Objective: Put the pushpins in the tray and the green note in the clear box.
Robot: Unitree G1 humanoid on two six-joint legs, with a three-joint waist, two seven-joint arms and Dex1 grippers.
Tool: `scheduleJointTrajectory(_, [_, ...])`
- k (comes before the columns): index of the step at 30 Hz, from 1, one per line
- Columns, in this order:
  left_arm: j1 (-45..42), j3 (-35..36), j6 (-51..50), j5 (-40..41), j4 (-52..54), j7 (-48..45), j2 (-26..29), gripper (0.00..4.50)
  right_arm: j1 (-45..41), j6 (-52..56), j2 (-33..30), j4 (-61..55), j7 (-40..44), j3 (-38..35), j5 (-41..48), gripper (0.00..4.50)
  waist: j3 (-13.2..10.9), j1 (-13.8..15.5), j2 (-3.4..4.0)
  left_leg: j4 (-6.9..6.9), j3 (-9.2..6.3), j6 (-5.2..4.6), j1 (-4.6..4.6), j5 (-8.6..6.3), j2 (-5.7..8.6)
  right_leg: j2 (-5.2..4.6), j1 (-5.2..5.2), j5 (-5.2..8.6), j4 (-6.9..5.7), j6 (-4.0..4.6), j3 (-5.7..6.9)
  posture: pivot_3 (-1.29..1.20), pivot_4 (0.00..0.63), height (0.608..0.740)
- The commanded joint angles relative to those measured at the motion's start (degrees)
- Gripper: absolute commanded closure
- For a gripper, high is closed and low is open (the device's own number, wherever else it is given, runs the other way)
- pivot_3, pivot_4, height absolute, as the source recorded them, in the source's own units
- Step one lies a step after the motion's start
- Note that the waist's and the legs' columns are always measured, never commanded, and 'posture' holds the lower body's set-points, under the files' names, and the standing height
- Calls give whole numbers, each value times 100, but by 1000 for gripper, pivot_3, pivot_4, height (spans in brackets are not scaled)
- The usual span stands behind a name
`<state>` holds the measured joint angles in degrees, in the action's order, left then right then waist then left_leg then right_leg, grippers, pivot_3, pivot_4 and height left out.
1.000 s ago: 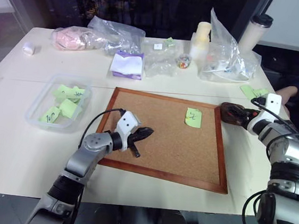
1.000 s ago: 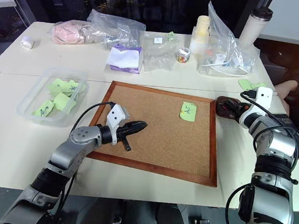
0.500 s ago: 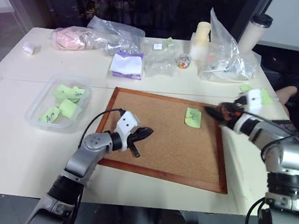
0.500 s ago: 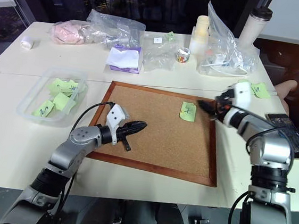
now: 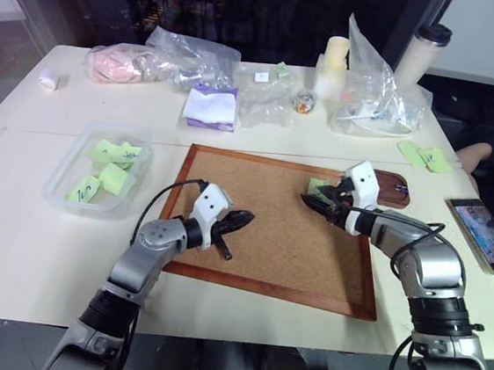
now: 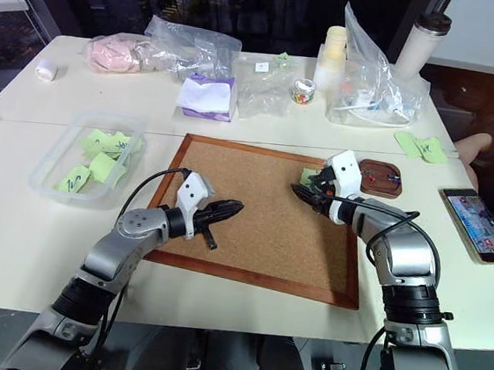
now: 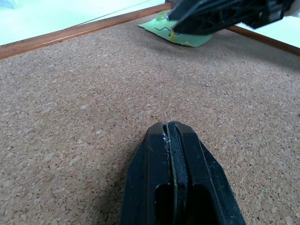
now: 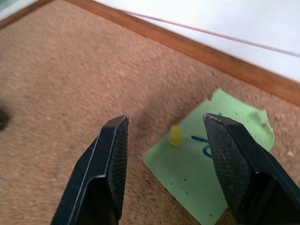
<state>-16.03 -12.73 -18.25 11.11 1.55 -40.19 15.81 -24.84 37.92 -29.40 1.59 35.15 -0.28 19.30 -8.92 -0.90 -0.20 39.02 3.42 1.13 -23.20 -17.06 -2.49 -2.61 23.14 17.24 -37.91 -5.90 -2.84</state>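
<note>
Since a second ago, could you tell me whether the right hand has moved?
Yes. The right hand has swung left from over the tray, crossing the cork board's right frame, and now sits over the green note.

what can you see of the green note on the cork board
The green note is a small light-green paper square with a dark blue scribble. It lies flat on the cork board near the far right corner, pinned by a yellow pushpin beside the scribble. One far edge looks slightly ragged. The right gripper hangs over it with its fingers apart on either side of the pin, not gripping it.
</note>
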Motion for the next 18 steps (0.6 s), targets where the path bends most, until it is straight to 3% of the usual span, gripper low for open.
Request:
scheduleJointTrajectory(1, [207, -128, -187, -96, -176, 24, 40, 4500, -154, -209, 55, 64, 27, -37, -57, 1894, 0, -3, 0, 0, 0, 0, 0, 0, 0, 0, 0, 0, 0, 0, 0, 0, 150, 740])
scheduleJointTrajectory(3, [214, -125, -186, -95, -170, 35, 39, 4500, -142, -277, 62, 152, 52, -8, -119, 1894, 0, -2, 0, 0, 0, 0, 0, 0, 0, 0, 0, 0, 0, 0, 0, 0, 150, 740])
scheduleJointTrajectory(6, [220, -120, -183, -94, -166, 46, 35, 4500, -136, -333, 80, 199, 76, 6, -158, 2741, 0, -3, 0, 0, 0, 0, 0, 0, 0, 0, 0, 0, 0, 0, 0, 0, 150, 740])
scheduleJointTrajectory(9, [228, -121, -184, -95, -163, 54, 31, 4500, -147, -359, 95, 214, 89, 1, -172, 4350, 0, -5, 0, 0, 0, 0, 0, 0, 0, 0, 0, 0, 0, 0, 0, 0, 150, 740])
scheduleJointTrajectory(18, [266, -127, -248, -99, -147, 104, 3, 4500, -156, -104, -57, -313, 190, -145, -4, 4432, 0, -1, 0, -1, 0, 0, -2, 0, 0, 0, 2, 0, 0, 0, 0, 0, 150, 740])
